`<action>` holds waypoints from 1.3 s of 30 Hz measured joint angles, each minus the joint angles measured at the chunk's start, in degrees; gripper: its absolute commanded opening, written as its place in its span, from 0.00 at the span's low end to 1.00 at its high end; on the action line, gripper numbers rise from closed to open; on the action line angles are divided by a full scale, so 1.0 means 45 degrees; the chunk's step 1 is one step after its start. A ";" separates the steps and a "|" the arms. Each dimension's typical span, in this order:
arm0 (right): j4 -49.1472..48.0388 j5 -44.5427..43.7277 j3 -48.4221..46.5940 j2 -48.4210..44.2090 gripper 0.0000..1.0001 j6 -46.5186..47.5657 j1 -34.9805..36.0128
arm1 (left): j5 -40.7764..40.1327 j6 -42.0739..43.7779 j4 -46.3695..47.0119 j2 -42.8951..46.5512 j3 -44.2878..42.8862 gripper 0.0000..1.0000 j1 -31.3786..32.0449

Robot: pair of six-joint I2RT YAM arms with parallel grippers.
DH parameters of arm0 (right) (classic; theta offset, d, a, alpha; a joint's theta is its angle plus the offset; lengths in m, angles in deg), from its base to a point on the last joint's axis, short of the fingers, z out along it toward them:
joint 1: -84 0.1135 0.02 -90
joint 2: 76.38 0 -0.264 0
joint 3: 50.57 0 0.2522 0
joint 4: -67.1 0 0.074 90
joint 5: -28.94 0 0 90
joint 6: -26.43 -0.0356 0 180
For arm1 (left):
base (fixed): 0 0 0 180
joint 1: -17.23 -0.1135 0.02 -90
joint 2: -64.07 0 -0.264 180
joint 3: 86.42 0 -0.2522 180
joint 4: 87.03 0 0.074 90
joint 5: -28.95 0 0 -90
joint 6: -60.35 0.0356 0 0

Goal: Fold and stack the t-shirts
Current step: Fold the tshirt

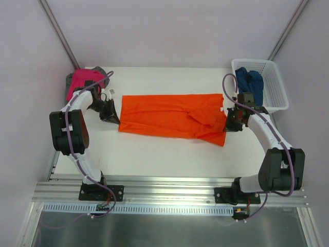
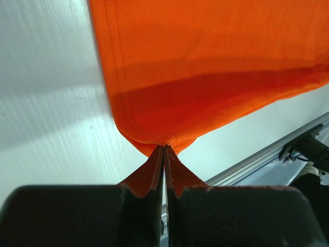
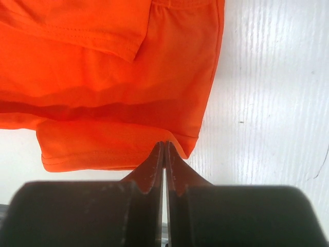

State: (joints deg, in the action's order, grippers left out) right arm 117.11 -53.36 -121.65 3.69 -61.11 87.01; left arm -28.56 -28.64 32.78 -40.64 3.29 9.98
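Orange t-shirt [image 1: 169,116]: spread flat across the worktop [image 1: 154,154].
Left gripper [image 2: 164,149]: closed, pinching its left corner.
Right gripper [image 3: 164,145]: closed, pinching its right corner.

so the right gripper [image 3: 164,148] has its two dark fingers pressed tight together, nipping the lower edge of the orange t-shirt [image 3: 103,82] near its corner. a sleeve lies folded over the body up top, and the shirt is spread on the white table [image 3: 272,103], bare to the right
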 measured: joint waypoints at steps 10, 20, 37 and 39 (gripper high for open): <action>-0.0398 0.0005 -0.1549 0.1015 0.01 0.0189 -0.0403 | 0.0015 0.0311 -0.0194 -0.0869 -0.0913 0.00 0.0005; -0.0622 0.0005 -0.3837 0.2749 0.01 0.0384 -0.0413 | -0.0058 0.0617 -0.0447 -0.1817 -0.2725 0.00 0.0005; -0.1030 0.0024 -0.5867 0.5518 0.01 0.0923 -0.0112 | -0.0704 0.1039 -0.0748 -0.4201 -0.5547 0.00 0.0000; -0.1054 0.0005 -0.6115 0.5931 0.01 0.1001 0.0029 | -0.0724 0.1049 -0.0782 -0.4391 -0.5547 0.00 0.0000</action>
State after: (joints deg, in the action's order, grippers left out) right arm 112.37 -53.33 -149.17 30.38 -56.61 87.14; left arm -31.82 -23.92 29.26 -60.40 -21.67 9.98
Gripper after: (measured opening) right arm 0.016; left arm 0.006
